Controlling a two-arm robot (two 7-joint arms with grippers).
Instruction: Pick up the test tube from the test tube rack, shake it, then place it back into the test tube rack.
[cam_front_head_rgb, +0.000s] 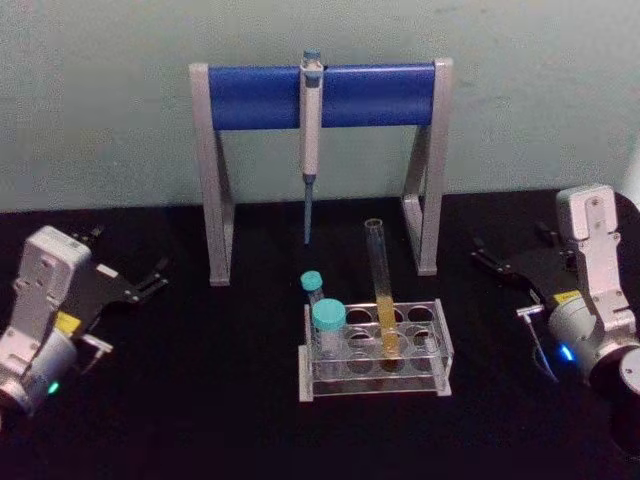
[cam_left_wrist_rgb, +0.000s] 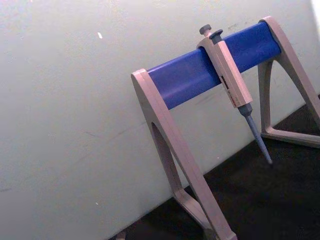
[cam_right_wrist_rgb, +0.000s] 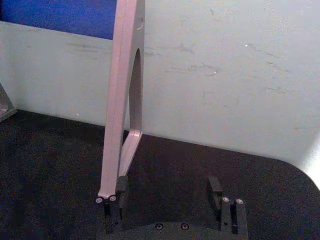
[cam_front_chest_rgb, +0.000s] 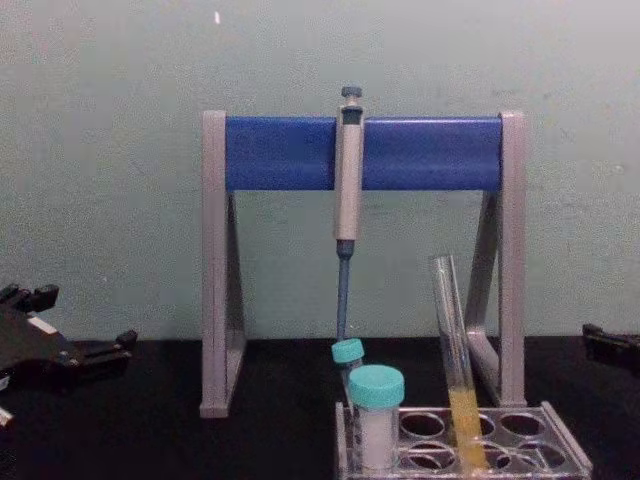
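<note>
The test tube (cam_front_head_rgb: 379, 275) (cam_front_chest_rgb: 449, 330) stands upright in the test tube rack (cam_front_head_rgb: 441, 347) (cam_front_chest_rgb: 563, 441), in a middle hole, with yellow-orange liquid in its lower part. My left gripper (cam_front_head_rgb: 154, 277) (cam_front_chest_rgb: 82, 328) rests open on the black table at the far left, well away from the rack. At the far right my right gripper (cam_front_head_rgb: 508, 250) (cam_right_wrist_rgb: 167, 189) lies open with nothing between its fingers, pointing toward the stand's right leg. Neither gripper touches the tube.
Two teal-capped vials (cam_front_head_rgb: 328, 322) (cam_front_chest_rgb: 376, 402) stand in the rack's left holes. Behind the rack, a grey-and-blue pipette stand (cam_front_head_rgb: 260, 97) (cam_left_wrist_rgb: 185, 80) (cam_front_chest_rgb: 280, 152) holds a hanging pipette (cam_front_head_rgb: 311, 130) (cam_left_wrist_rgb: 230, 75) (cam_front_chest_rgb: 348, 180). A pale wall closes the back.
</note>
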